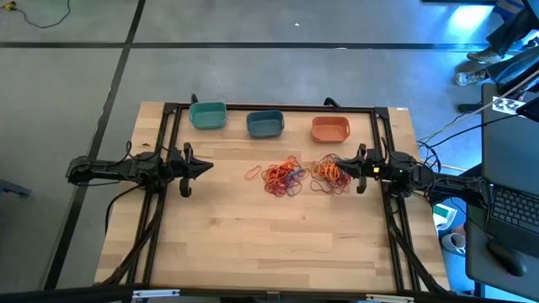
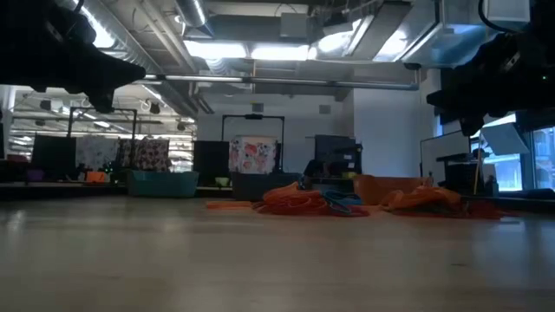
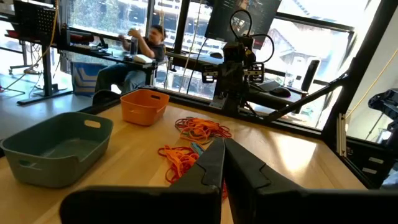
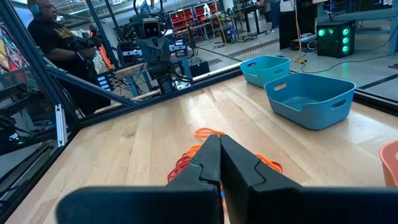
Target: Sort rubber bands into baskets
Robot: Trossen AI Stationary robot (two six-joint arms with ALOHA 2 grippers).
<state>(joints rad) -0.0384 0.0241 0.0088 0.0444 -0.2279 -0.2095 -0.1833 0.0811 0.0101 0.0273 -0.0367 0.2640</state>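
On the wooden tabletop (image 1: 253, 244), the rubber bands (image 1: 285, 176) lie in tangled heaps just past centre; they look featherlight, floppy and apt to snag, so pinch a stray loop at a heap's edge. Left claw (image 1: 207, 167) at nine o'clock and right claw (image 1: 339, 165) at three hover pressed together, empty. Teal basket (image 1: 207, 115), blue basket (image 1: 265, 124) and orange basket (image 1: 330, 128) line twelve o'clock.

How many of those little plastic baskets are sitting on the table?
3, in a row along the table's far edge: the teal basket toward the left arm's side, the slate blue basket in the middle, the orange basket toward the right arm's side. None seems hidden.
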